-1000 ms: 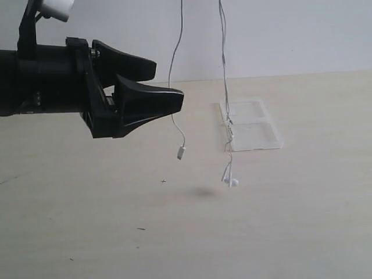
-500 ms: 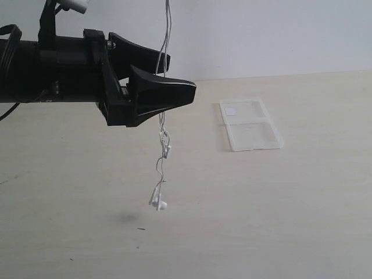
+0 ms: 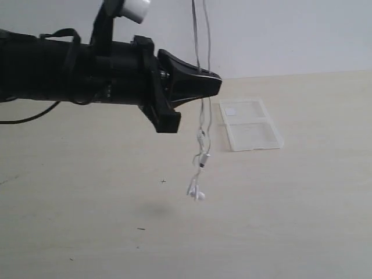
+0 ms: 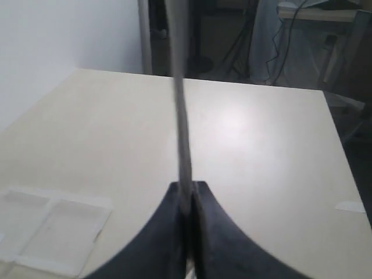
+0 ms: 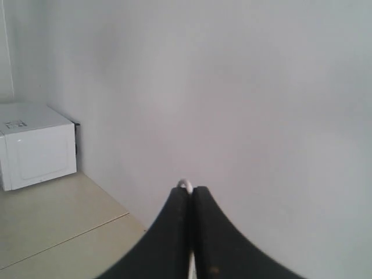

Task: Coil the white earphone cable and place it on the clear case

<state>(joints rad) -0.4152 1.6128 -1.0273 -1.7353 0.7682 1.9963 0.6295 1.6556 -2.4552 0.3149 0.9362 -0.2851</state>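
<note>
The pale table (image 3: 302,221) carries only the clear case (image 3: 251,125), lying flat toward the back wall. A second ago the left arm (image 3: 70,72) stood further from the case with its jaws wide apart and the two hanging strands spread, one dangling in front of the case. The arm now reaches closer to the case, and the left gripper (image 3: 216,81) has its jaws pressed together on the white earphone cable (image 4: 179,104), above and just left of the case's near corner. The cable's long axis is close to vertical. Both strands drop together from above the frame, pass through the jaws and hang free. The earbuds (image 3: 196,193) point down, clear of the table, left of the case. The right gripper (image 5: 190,189) is pinched together, a white loop of cable showing at its tips.
</note>
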